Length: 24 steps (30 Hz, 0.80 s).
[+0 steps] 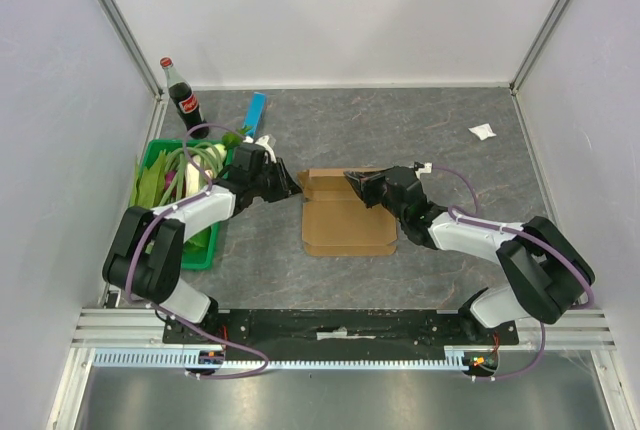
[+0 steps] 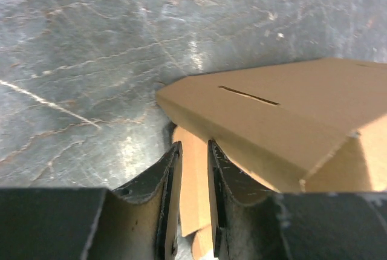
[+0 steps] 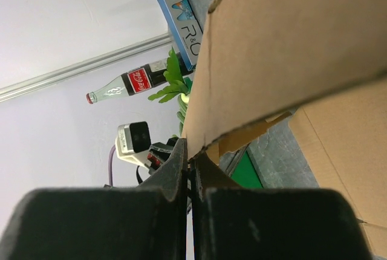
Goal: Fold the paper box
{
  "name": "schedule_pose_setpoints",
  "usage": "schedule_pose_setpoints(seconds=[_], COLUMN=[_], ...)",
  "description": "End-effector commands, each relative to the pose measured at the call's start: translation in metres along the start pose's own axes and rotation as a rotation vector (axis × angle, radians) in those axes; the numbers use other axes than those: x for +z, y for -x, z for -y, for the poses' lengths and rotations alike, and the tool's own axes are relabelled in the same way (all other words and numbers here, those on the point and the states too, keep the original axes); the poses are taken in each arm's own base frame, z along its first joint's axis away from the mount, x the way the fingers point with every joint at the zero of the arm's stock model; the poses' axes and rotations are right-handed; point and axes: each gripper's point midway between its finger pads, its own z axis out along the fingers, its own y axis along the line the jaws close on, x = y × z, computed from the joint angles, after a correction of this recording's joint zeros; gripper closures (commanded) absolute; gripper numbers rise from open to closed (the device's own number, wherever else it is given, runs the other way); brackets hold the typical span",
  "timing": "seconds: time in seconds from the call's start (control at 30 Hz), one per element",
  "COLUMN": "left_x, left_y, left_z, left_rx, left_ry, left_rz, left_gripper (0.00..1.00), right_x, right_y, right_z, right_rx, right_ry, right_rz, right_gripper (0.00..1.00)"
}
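The paper box [image 1: 345,220] is a brown cardboard blank lying mid-table, its far panel raised. My left gripper [image 1: 291,190] is at its far-left corner. In the left wrist view the gripper [image 2: 193,145] is slightly open, with a flat flap showing in the narrow gap and the raised slit panel [image 2: 290,109] just to its right. My right gripper [image 1: 356,182] is at the box's far edge. In the right wrist view it [image 3: 192,151] is shut on the edge of the lifted panel [image 3: 290,36].
A green basket [image 1: 200,255] of leafy vegetables stands at the left. A cola bottle [image 1: 183,100] and a slim blue bar [image 1: 256,113] are at the back left. A small white scrap [image 1: 482,131] lies at the back right. White walls enclose the table.
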Motion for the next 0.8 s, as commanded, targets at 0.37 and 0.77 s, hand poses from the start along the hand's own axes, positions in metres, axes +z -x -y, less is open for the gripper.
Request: schedule_pose_setpoints(seconds=[0.37,0.77], left_x=[-0.020,-0.036], left_y=[0.007,0.051], left_z=[0.031,-0.019], left_rx=[0.162,0.007], left_ry=[-0.137,0.137], left_rz=[0.125,0.331], left_gripper=[0.68,0.69], right_x=[0.003,0.005], right_y=[0.002,0.000], right_z=[-0.004,-0.004], right_rx=[0.001,0.001], right_ry=[-0.010,-0.009], right_rz=[0.021,0.013], right_gripper=[1.00,1.00])
